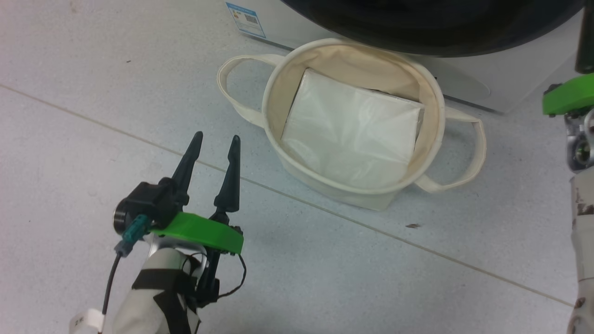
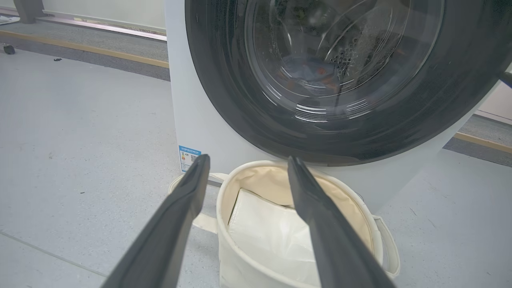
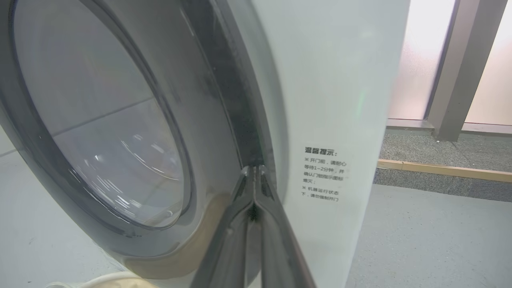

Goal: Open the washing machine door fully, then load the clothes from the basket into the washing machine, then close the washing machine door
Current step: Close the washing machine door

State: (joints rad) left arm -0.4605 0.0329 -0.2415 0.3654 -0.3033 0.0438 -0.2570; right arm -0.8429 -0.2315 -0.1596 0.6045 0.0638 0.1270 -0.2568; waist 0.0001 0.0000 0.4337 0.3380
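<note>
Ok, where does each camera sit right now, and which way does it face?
Head: looks down on the basket; open left tool, right forearm.
Left wrist: low, faces the washing machine door over the basket; own fingers.
Right wrist: close along the door's edge; shut right tool.
Shared: head and left wrist both show the basket.

The white washing machine point(image 2: 188, 112) has its glossy black door point(image 2: 216, 92) lying against its front, blue clothes point(image 2: 306, 74) with orange spots showing low inside through the glass, and the cream basket point(image 1: 352, 58) stands upright on the floor just before it, loop handles out sideways.
</note>
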